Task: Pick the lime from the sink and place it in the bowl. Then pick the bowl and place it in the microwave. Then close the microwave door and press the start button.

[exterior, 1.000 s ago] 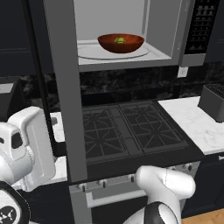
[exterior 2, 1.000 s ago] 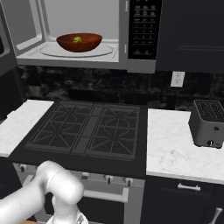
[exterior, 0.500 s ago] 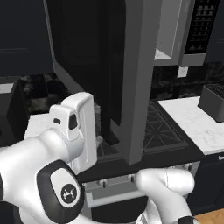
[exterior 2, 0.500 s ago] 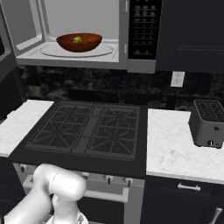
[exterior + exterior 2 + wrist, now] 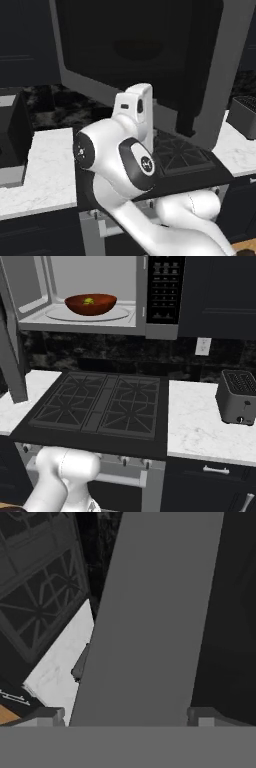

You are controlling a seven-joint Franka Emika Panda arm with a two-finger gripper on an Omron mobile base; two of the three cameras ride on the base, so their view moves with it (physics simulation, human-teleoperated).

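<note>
Lime (image 5: 88,301) is seen resting in the bowl (image 5: 90,304), which is set on the turntable inside the microwave (image 5: 90,293). Microwave door (image 5: 140,55) is partly swung, its grey frame lying close before the gripper (image 5: 125,714); whether the jaws are parted or closed cannot be told. Door-closing is judged the step in hand: steady pressure is best applied flat on the frame, away from the hinge, until it is latched. Black stovetop (image 5: 102,405) is flanked by white marble counter (image 5: 200,423); a toaster (image 5: 237,396) is stood at right.
</note>
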